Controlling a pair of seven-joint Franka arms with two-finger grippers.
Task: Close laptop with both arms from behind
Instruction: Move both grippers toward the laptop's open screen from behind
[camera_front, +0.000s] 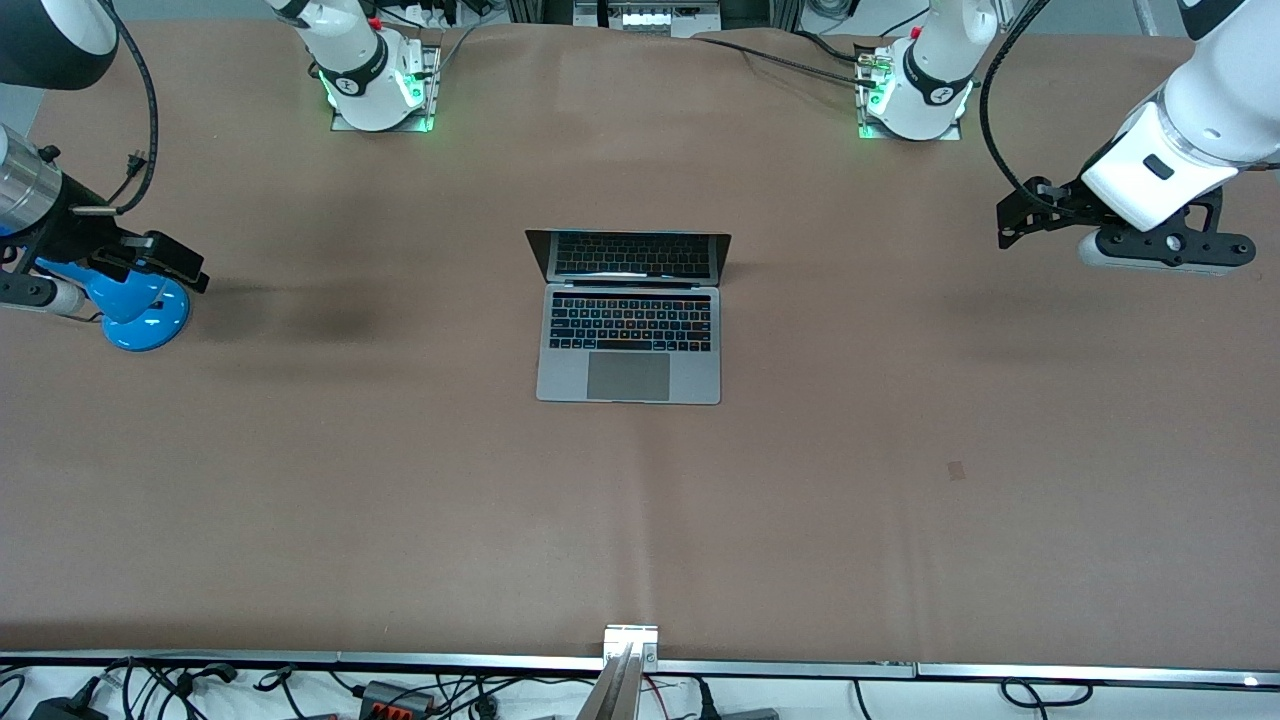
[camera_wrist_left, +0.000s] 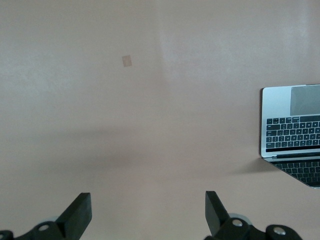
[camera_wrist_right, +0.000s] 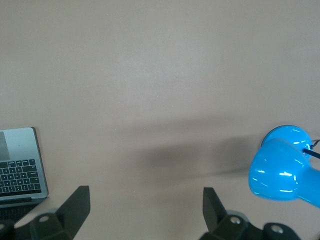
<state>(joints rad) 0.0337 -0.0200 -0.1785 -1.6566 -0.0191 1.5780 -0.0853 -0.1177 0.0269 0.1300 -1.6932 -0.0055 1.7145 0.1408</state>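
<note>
The laptop (camera_front: 628, 330) lies open in the middle of the brown table, its dark screen upright and tilted back, its keyboard facing the front camera. It also shows at the edge of the left wrist view (camera_wrist_left: 295, 135) and of the right wrist view (camera_wrist_right: 20, 165). My left gripper (camera_front: 1012, 222) is open and empty over the table at the left arm's end, well apart from the laptop; its fingers (camera_wrist_left: 80, 210) stand wide apart. My right gripper (camera_front: 178, 264) is open and empty at the right arm's end, its fingers (camera_wrist_right: 212, 207) wide apart.
A glossy blue rounded object (camera_front: 140, 312) sits on the table under the right gripper and shows in the right wrist view (camera_wrist_right: 282, 170). A small tan patch (camera_front: 956, 470) marks the table. The arm bases (camera_front: 375, 85) (camera_front: 915, 95) stand along the back edge.
</note>
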